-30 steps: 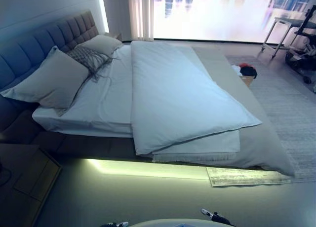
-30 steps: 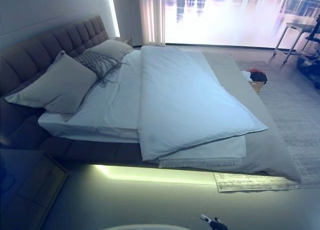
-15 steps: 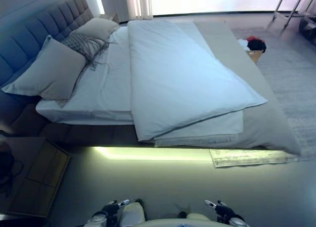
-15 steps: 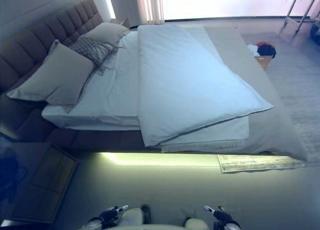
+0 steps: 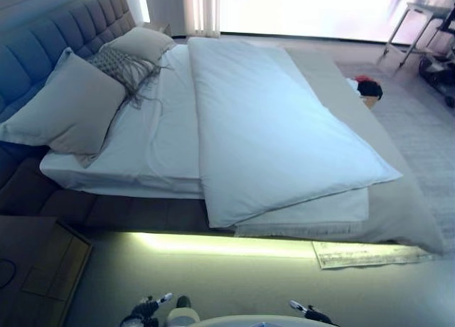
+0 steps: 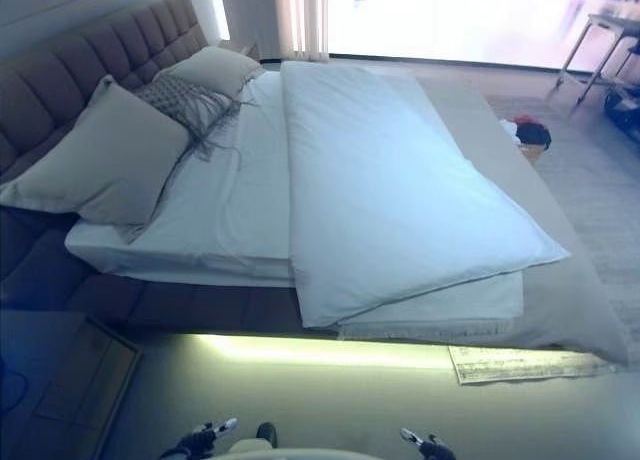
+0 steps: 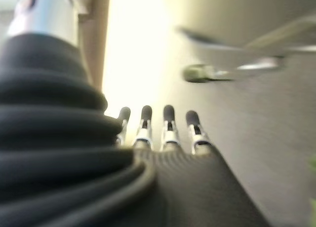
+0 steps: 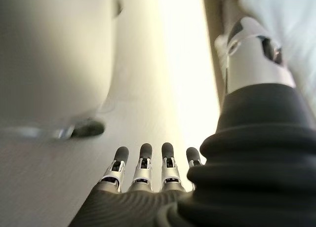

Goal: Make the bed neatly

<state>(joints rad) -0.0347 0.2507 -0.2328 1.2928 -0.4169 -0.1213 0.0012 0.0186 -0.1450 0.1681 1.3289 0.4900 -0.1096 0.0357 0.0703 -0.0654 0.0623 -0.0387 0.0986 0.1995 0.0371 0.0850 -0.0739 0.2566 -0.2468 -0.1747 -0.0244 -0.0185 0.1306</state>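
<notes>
While the padded headboard (image 5: 64, 39) runs along the left, a large pillow (image 5: 67, 106) leans against it, with a tasselled cushion (image 5: 124, 64) and a second pillow (image 5: 146, 41) farther along. Beside them lies bare white sheet (image 5: 153, 135). Next, the folded duvet (image 5: 277, 135) covers the middle of the bed, its near corner overhanging the edge. A grey blanket (image 5: 398, 206) drapes the foot end. Low by the floor, left hand (image 7: 168, 133) and right hand (image 8: 143, 175) hang with fingers straight and relaxed, holding nothing.
</notes>
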